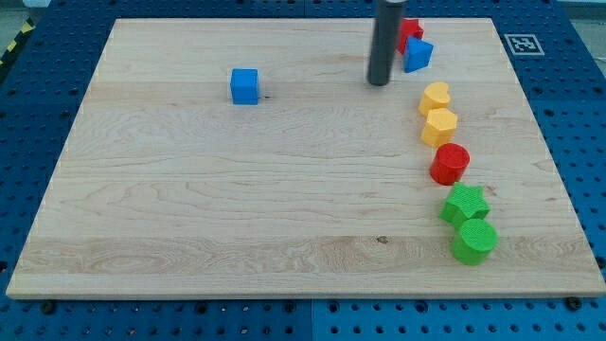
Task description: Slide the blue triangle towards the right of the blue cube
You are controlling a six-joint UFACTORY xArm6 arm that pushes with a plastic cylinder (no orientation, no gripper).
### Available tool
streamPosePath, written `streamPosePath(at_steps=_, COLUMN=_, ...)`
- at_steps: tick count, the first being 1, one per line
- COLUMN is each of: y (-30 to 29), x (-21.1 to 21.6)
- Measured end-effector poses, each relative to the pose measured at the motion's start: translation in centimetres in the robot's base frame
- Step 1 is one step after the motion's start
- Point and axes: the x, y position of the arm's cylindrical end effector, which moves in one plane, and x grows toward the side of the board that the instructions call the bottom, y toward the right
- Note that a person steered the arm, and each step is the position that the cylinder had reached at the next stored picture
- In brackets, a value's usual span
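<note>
The blue cube (244,86) sits on the wooden board at the upper left of centre. The blue triangle (418,55) lies near the board's top edge at the right, touching a red block (409,34) behind it. My tip (380,82) is the lower end of the dark rod, which comes down from the view's top. It stands just left of the blue triangle and a little below it, with a small gap between them. The blue cube is far to the tip's left.
Down the board's right side lie a yellow heart-like block (435,97), a yellow hexagon (439,126), a red cylinder (450,163), a green star (465,203) and a green cylinder (474,241). The board's (284,189) edges meet blue pegboard.
</note>
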Motion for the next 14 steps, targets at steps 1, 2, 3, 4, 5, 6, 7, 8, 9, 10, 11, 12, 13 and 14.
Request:
streamPosePath(at_steps=1, y=4.9, x=0.0)
streamPosePath(at_steps=2, y=9.4, x=-0.1)
streamPosePath(at_steps=3, y=10.0, x=-3.9)
streamPosePath(at_steps=4, y=9.7, x=-5.2)
streamPosePath(at_steps=5, y=6.6, x=-5.2)
streamPosePath(at_steps=6, y=2.5, x=-5.2)
streamPosePath(at_steps=7, y=-0.3, x=-5.2)
streamPosePath(at_steps=8, y=-0.5, x=-2.8)
streamPosePath(at_steps=9, y=-0.2, x=-1.4)
streamPosePath(at_steps=10, y=-0.9, x=0.0)
streamPosePath(at_steps=11, y=-0.9, x=1.6)
streamPosePath(at_steps=12, y=-0.9, x=3.0)
streamPosePath(at_steps=13, y=-0.9, x=4.3)
streamPosePath(at_steps=14, y=-0.9, x=4.7)
